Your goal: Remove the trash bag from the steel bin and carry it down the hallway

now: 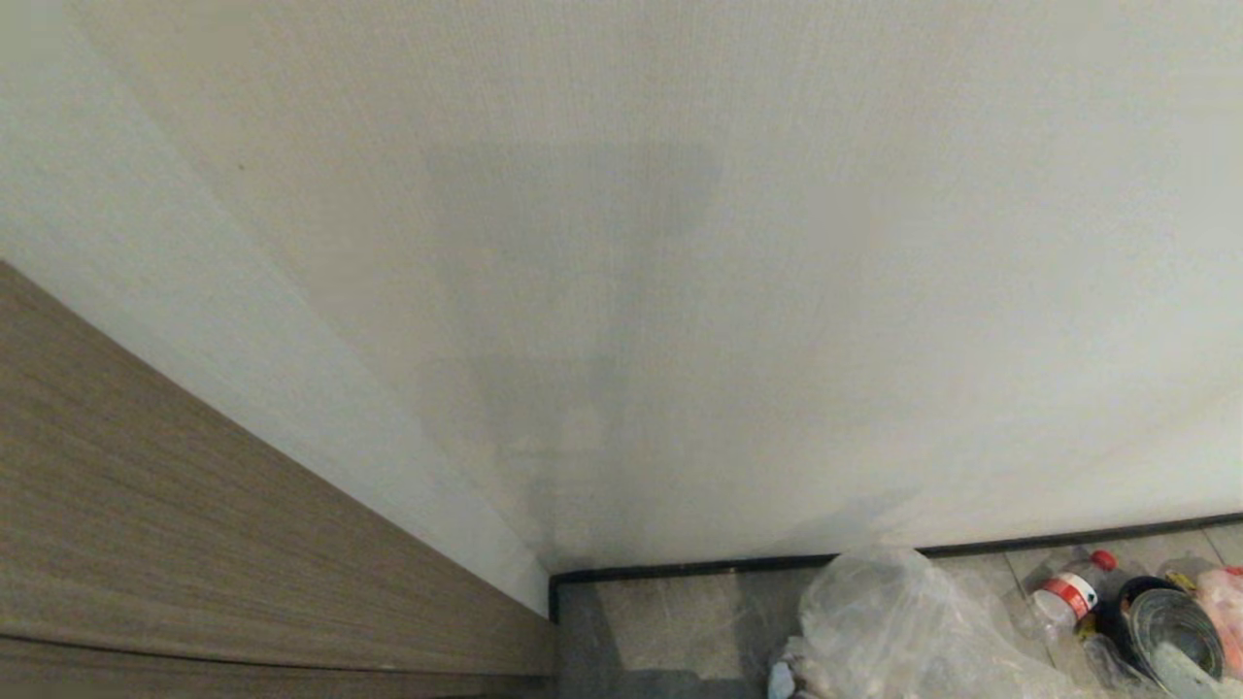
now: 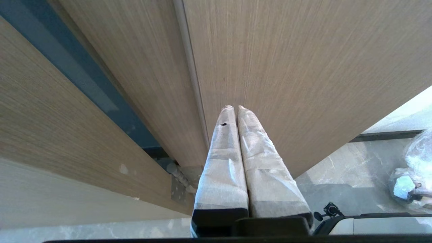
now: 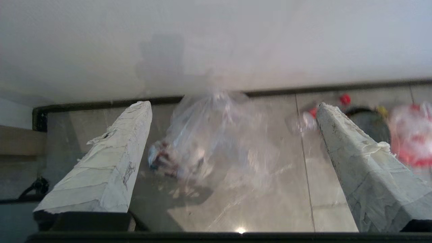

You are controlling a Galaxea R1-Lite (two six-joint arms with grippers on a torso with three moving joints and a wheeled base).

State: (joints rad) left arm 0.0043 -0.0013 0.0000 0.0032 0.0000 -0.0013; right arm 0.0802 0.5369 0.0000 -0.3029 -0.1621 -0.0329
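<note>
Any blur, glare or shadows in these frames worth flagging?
Right wrist view: trash bag and the red items near the steel bin are smeared by motion blur; a small glare spot sits on the floor tile. Head view: soft shadow on the wall, bag crisp. Left wrist view: sharp, evenly lit, left gripper against the wood panel.

Right gripper (image 3: pixel 233 104) with wide-spread fingers (image 3: pixel 111 162) over the trash bag (image 3: pixel 209 138) on marbled floor tiles (image 3: pixel 263 206).
</note>
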